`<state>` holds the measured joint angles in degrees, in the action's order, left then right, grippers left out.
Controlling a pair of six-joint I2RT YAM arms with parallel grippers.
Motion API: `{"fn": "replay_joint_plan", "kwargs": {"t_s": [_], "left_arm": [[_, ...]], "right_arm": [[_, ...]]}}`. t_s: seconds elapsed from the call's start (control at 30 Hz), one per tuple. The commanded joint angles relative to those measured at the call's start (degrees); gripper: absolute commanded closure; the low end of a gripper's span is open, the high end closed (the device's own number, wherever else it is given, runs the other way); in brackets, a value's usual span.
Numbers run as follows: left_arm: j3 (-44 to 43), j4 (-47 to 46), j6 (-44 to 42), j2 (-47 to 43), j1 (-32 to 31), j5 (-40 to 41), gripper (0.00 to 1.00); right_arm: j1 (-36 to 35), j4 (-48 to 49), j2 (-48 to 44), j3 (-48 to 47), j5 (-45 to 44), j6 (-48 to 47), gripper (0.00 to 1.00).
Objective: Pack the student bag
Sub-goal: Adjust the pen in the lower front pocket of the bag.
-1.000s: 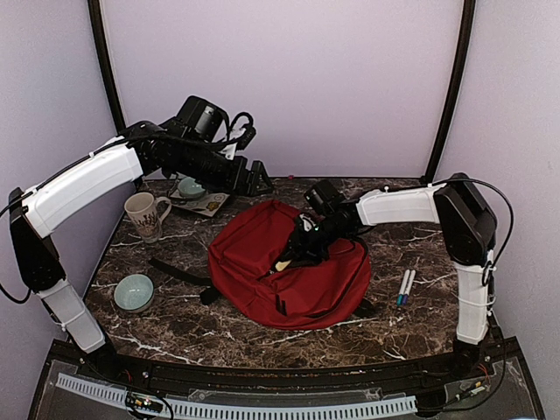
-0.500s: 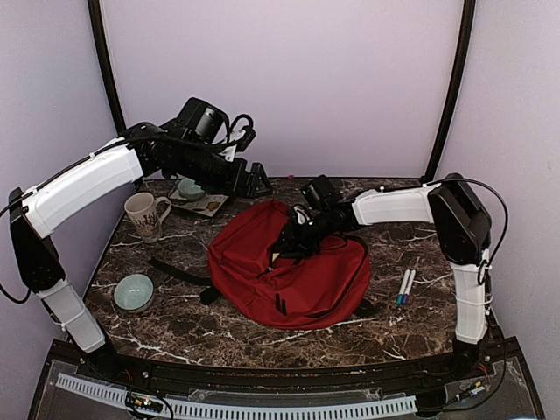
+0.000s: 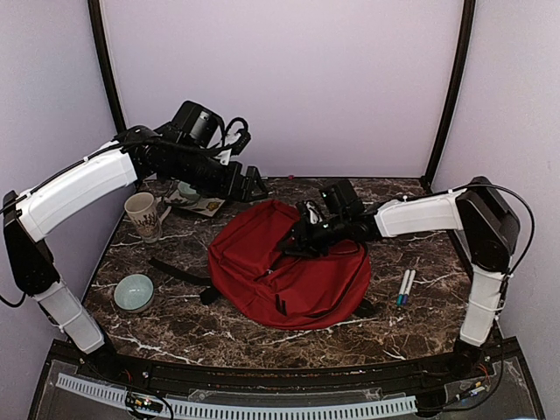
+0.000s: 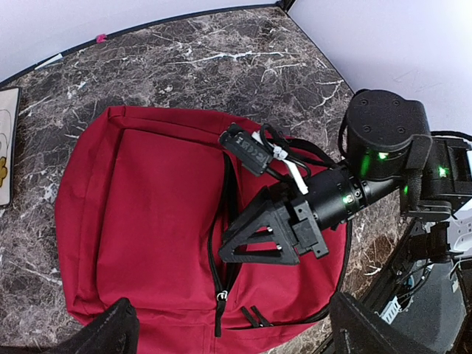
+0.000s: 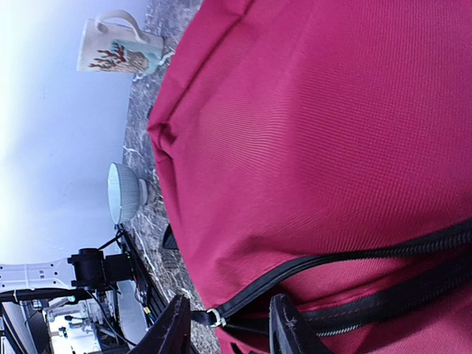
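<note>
1. Locates bag (image 3: 289,271) lying flat at the middle of the surface (image 3: 175,337), between both arms. Notes main zipper (image 4: 219,243) part-open, showing a dark slit; contents not visible.
2. Counts outside the bag:
   - mug (image 3: 144,214) at far left
   - bowl (image 3: 133,291) at near left
   - second bowl (image 3: 188,189) on a card (image 3: 208,206), beyond the bag's left edge
   - two pens (image 3: 404,287) near the bag's right side
3. Judges the task early: bag opened and ready for loading, nothing seen inside. Leaves loading of loose items to do, though which ones belong in is not clear. Leaves zipper closing for last.
4. Records right hand (image 3: 302,236) low over the bag's top, at the zipper line.
   - Shows fingers (image 5: 284,328) part-open, clear of the pull (image 5: 214,318).
   - Shows a gap beside the pull, so reads as released, clamping nothing.
   - Cannot confirm contact with the fabric.
5. Records left hand (image 3: 249,184) raised beyond the bag's far-left corner, well apart from the fabric. Stands spread wide, empty, touching nothing.
</note>
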<state>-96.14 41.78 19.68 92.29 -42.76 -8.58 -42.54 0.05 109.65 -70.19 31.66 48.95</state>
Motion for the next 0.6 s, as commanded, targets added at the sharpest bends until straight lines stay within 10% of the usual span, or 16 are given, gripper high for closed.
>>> {"fn": "replay_joint_plan", "kwargs": {"t_s": [0.0,0.27,0.57], "left_arm": [[0.71,-1.36,0.39,-1.81,-0.22,-0.71,0.08],[1.08,-2.01,0.65,-1.86,-0.22,-0.9,0.08],[3.43,-3.24,0.94,-3.4,-0.22,-0.54,0.08]], "right_arm": [[-0.17,4.99,-4.12,2.51,-1.16,0.46,0.63],[0.02,-6.73,-9.73,0.11,-8.21,-3.56,0.63],[0.88,-38.93,-21.34,-2.18,-42.54,-7.72,0.6]]}}
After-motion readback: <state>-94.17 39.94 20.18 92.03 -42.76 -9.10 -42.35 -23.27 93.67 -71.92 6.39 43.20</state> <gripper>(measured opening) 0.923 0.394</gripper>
